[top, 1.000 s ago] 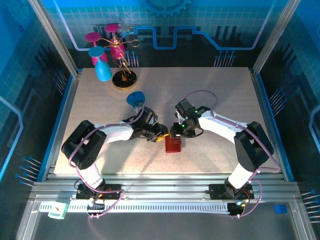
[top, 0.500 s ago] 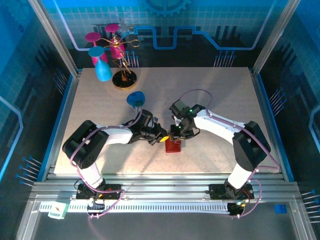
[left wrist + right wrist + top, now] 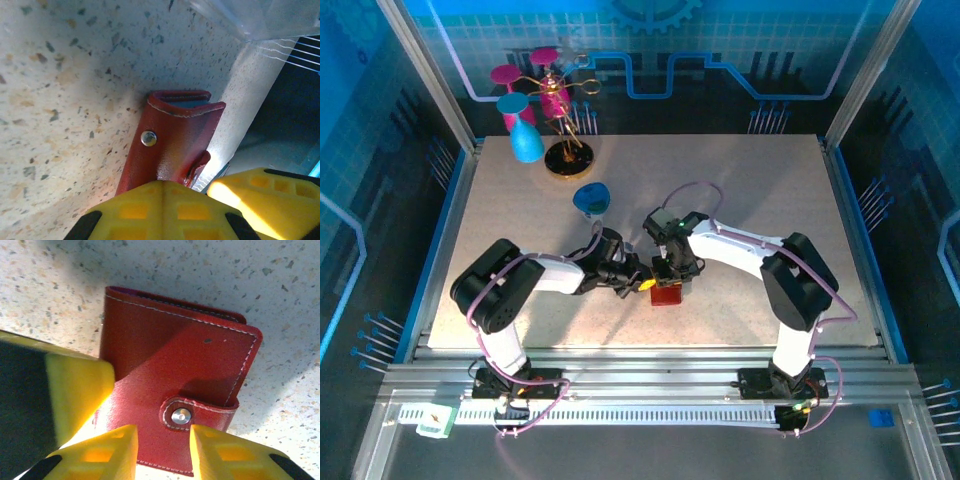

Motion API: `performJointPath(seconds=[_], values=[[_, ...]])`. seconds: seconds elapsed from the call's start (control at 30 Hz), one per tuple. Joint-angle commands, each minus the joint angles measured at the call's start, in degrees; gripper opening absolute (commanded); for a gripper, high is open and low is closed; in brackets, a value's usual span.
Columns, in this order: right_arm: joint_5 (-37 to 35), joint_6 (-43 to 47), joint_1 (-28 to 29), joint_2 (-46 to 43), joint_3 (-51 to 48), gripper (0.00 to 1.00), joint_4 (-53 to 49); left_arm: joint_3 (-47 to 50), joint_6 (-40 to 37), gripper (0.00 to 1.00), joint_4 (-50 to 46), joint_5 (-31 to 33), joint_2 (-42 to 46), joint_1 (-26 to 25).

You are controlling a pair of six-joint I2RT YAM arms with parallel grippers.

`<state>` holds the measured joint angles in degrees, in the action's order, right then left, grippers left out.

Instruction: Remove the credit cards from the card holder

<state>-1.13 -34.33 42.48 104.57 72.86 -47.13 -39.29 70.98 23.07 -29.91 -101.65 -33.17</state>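
Left gripper (image 3: 162,190): shut, both yellow fingers (image 3: 125,212) pressed flat together with just a seam between. Tips butted against the near end of the card holder (image 3: 172,142), bottom centre of the left wrist view. Cannot tell whether any edge of the red material is pinched in that seam. In the right wrist view, visible as a broad yellow block at the left, touching the holder's left edge.

Right gripper (image 3: 163,432): narrowly parted, jaws a modest gap apart, gripping nothing. Poised over the lower edge of the holder, bottom centre of the frame, with the snap tab (image 3: 200,412) and its round metal stud (image 3: 181,415) showing in the gap.

Card holder: lying flat on the speckled table (image 3: 740,200), a little below centre of the top view, hemmed in by both grippers from the left and from above. Closed, tab snapped down over the front, white stitching along the edges. Second stud on its side in the left wrist view, plus a sliver of grey-blue lining (image 3: 187,101) at the far end.

Further off: blue cup (image 3: 590,198) up and left of the grippers; stand (image 3: 565,155) with pink and blue glasses at upper left. White tag (image 3: 435,420) at lower left, green mark on it, print too small to read.
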Motion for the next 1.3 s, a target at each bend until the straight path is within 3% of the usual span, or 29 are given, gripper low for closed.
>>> performJointPath(seconds=[0.0,0.37,0.5,0.73,1.27], values=[[-1.64,-0.83,0.85,1.72,1.01,0.33,-1.05,1.36,2.13,0.05,2.67,-1.82,-1.65,0.14],[-3.38,-0.4,1.05,4.32,0.46,0.29,0.32,2.2,3.15,0.04,4.15,-2.1,-2.54,0.36],[-3.75,-0.96,1.04,3.91,-0.24,0.23,0.9,2.29,3.06,0.04,3.91,-2.04,-2.54,0.33],[-3.86,-1.31,0.68,0.7,-1.56,0.02,1.98,2.24,2.41,0.04,2.05,-1.56,-2.49,0.5],[5.72,-1.4,-6.16,-12.75,-10.26,0.0,9.78,-0.88,-1.7,0.09,-6.91,-0.19,0.01,0.67]])
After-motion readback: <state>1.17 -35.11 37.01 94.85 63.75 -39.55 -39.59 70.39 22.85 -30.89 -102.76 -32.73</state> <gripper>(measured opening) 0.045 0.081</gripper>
